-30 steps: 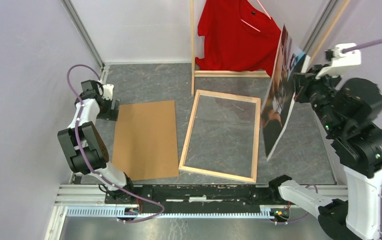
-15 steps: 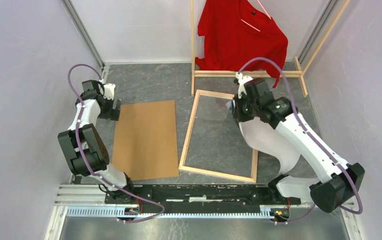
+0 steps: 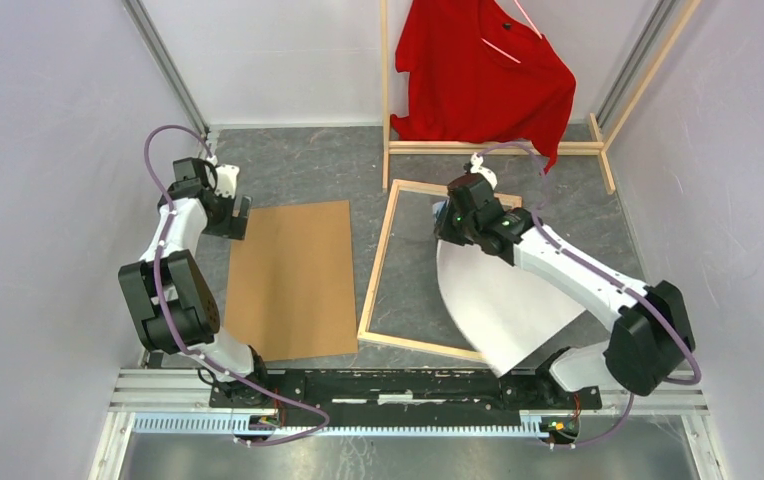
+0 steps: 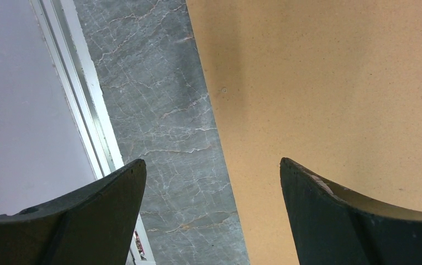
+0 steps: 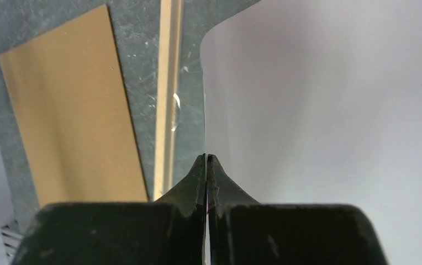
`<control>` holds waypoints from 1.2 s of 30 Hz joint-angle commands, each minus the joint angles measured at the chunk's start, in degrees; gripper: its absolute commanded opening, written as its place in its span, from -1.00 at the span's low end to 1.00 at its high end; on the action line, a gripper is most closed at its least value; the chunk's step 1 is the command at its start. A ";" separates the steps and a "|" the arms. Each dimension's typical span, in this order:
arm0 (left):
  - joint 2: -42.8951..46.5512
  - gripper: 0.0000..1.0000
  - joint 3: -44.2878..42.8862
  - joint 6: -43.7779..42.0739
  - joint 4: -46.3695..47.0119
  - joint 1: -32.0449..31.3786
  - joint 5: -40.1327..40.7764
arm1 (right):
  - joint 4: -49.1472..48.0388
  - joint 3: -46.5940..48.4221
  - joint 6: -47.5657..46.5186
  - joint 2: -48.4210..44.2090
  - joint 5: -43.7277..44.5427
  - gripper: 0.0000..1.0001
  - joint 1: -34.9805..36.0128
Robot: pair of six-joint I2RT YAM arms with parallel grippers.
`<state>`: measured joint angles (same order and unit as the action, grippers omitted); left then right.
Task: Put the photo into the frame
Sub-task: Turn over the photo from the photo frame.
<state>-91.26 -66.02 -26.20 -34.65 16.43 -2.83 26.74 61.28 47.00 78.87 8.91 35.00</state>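
The frame (image 3: 375, 274) lies flat with its bare-wood back up at the table's middle; its wooden side also shows in the right wrist view (image 5: 167, 99). The photo (image 3: 503, 300) hangs white back up, curved, over the frame's right half and past its near right corner. My right gripper (image 3: 445, 222) is shut on the photo's far edge (image 5: 308, 110), above the frame's far part. My left gripper (image 3: 239, 212) is open and empty over the far left corner of the brown backing board (image 3: 290, 277), straddling its left edge (image 4: 330, 99).
A wooden clothes rack (image 3: 385, 95) with a red shirt (image 3: 480, 75) stands at the back. Grey walls close in on both sides. A metal rail (image 3: 408, 385) runs along the near edge.
My right arm swung down from high on the right with the photo, which now faces white back up over the frame, lower and nearer the left. My left gripper shifted slightly right.
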 commanded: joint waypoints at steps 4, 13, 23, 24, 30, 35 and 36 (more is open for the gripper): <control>1.89 0.94 0.06 2.12 -0.15 -1.02 1.24 | -5.25 5.20 14.65 8.22 11.88 -1.00 5.43; 1.98 0.93 1.10 1.99 0.40 -1.92 2.02 | -8.15 5.87 24.77 12.53 22.76 -0.64 7.63; 2.26 0.93 1.50 2.21 0.38 -2.50 2.02 | -13.84 13.94 23.05 21.07 22.74 -0.05 9.26; 2.39 0.93 1.57 2.20 0.38 -2.50 2.11 | -13.82 15.33 21.18 21.96 22.15 0.06 9.26; 2.80 0.94 2.36 1.59 0.46 -2.60 2.70 | -11.71 19.17 3.99 21.38 20.69 0.86 9.40; 3.51 0.94 2.86 1.51 0.38 -2.57 2.27 | -9.35 13.99 -19.06 13.37 16.97 0.90 12.89; 3.54 0.94 2.99 1.50 0.38 -2.56 2.27 | -6.96 12.69 -22.39 11.89 19.26 0.84 15.31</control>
<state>-90.67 -63.57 -26.09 -34.61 14.00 -0.49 15.86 76.88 44.71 98.94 26.89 45.08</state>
